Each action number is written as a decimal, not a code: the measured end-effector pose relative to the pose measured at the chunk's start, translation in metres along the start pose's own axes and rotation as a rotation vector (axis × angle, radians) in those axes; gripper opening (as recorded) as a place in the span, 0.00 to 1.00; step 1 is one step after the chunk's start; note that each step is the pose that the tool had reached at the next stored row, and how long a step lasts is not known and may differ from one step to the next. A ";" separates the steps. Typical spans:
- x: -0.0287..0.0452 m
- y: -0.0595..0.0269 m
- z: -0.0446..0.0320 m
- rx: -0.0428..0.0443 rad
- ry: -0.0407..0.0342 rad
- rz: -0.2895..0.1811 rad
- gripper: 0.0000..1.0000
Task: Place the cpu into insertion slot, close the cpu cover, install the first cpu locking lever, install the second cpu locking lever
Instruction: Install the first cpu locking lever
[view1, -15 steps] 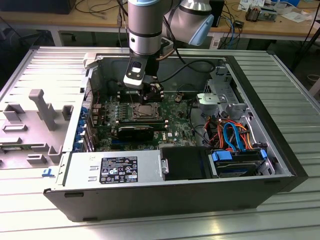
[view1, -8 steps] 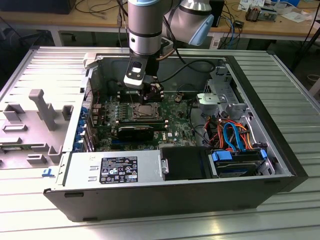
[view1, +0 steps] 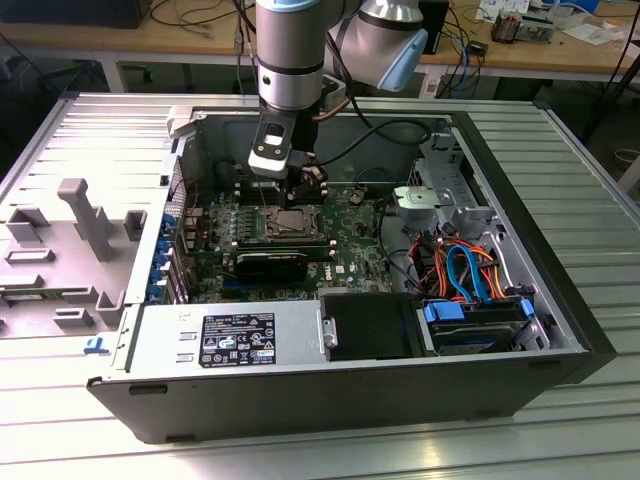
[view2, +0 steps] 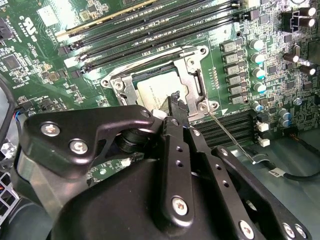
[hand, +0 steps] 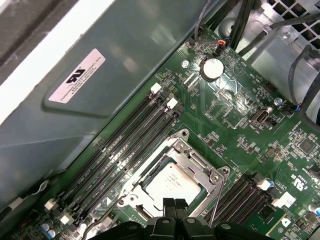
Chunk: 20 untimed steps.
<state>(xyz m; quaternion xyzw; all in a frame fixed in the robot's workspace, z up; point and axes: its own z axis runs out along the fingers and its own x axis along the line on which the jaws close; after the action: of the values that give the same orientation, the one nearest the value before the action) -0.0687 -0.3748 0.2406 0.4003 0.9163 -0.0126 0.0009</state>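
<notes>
Where the gripper (view1: 308, 185) is hovering: low over the socket (view1: 268, 226), inside the open computer case (view1: 300, 395).
Fingers (hand: 167, 204): pressing together at the tips, carrying nothing, pointing down at the socket's edge.
Chip (hand: 172, 182): lying flat inside the socket, its grey top showing in both wrist views.
Cover (hand: 200, 162): lying closed over the chip, framing it.
Lever (view2: 232, 137): a thin wire angling away from the socket's corner.
Memory slots (hand: 125, 142): running alongside the socket on the green board (hand: 235, 115).
</notes>
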 end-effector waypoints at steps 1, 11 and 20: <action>0.0000 0.0000 0.0000 0.0000 -0.0001 -0.002 0.11; 0.0000 0.0000 0.0000 -0.0010 -0.0019 -0.088 0.11; -0.0002 0.0003 0.0001 -0.0025 -0.0043 -0.199 0.11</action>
<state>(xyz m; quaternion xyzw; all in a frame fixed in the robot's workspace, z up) -0.0684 -0.3747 0.2405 0.3075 0.9515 -0.0123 0.0021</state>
